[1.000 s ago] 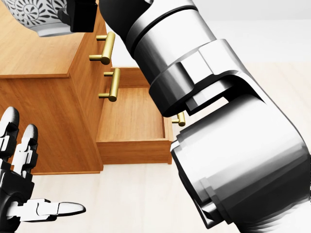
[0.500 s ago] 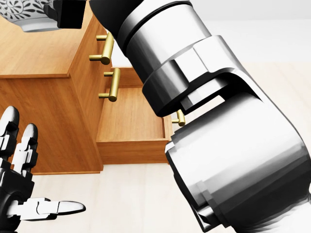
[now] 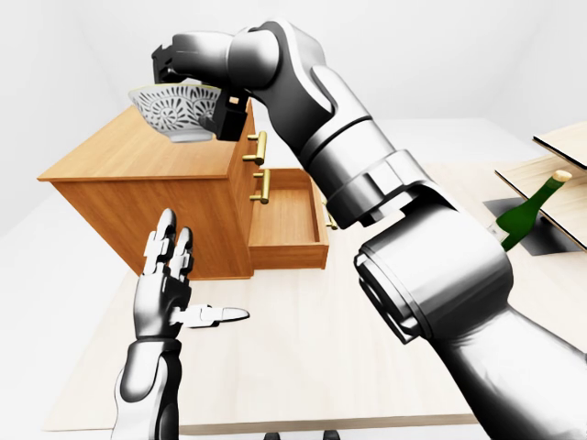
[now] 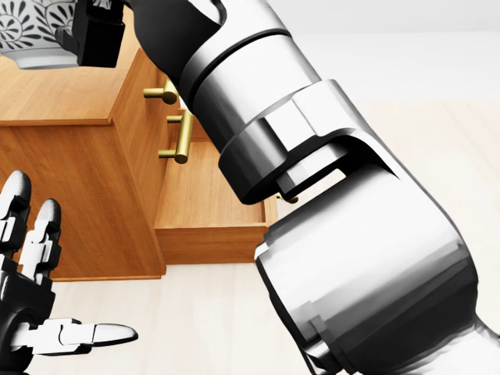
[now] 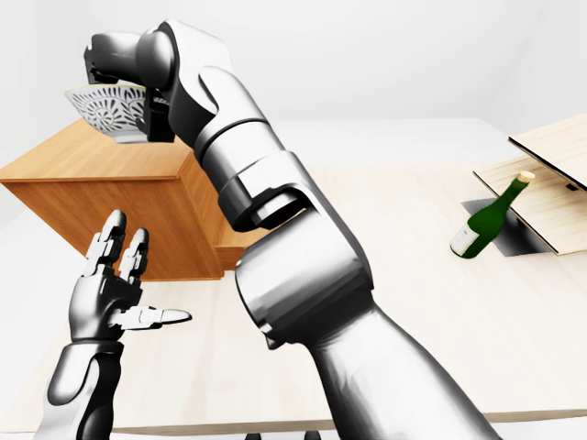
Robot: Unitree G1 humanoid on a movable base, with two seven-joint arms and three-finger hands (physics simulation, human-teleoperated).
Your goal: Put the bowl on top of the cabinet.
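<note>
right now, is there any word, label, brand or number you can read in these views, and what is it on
No text can be read in any view.
bowl: a dark floral pattern only, no letters or numbers.
green bottle: a pale patch low on its body may be a label; too small to read.
cabinet: plain wood, no marks or signs.

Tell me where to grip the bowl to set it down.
Grip the rim from the left-eye view's right, as the right hand does: the patterned bowl is upright, so a rim pinch leaves its foot free to land on the cabinet.
</note>
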